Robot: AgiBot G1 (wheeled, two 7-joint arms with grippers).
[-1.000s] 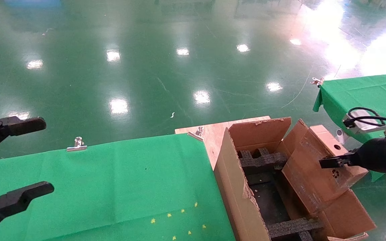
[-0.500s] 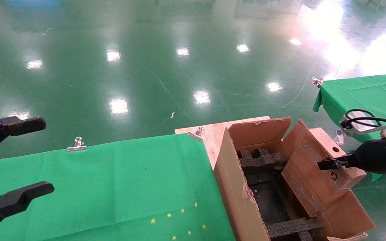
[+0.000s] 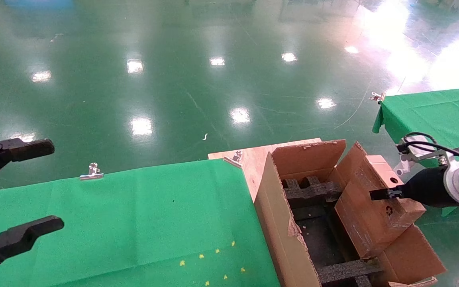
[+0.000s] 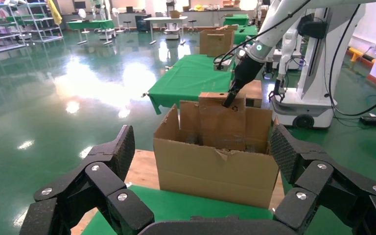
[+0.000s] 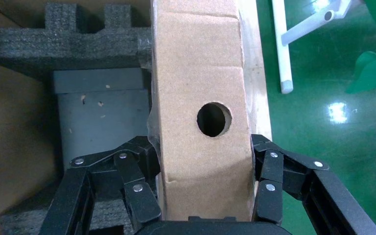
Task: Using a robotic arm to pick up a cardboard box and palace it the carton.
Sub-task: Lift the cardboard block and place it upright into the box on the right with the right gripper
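Observation:
My right gripper [image 3: 380, 195] is shut on the cardboard box [image 3: 401, 208], a small brown box with a round hole [image 5: 214, 119] and a recycling mark. Its fingers [image 5: 144, 169] press both sides of the box in the right wrist view. The box hangs tilted over the right side of the carton [image 3: 281, 235], against its upright right flap [image 3: 349, 175]. Black foam inserts [image 3: 311, 190] lie inside the carton. The left wrist view shows the carton [image 4: 215, 169] with the box [image 4: 223, 122] above its far wall. My left gripper [image 3: 34, 189] stands open over the green table at the far left.
A green cloth covers the table [image 3: 134, 215] left of the carton, held by a metal clip [image 3: 91, 171]. The carton sits on a bare wooden board [image 3: 253, 157]. A second green table [image 3: 432, 111] stands at the back right. Glossy green floor lies beyond.
My right gripper has lowered the cardboard box a little. The left arm has not moved.

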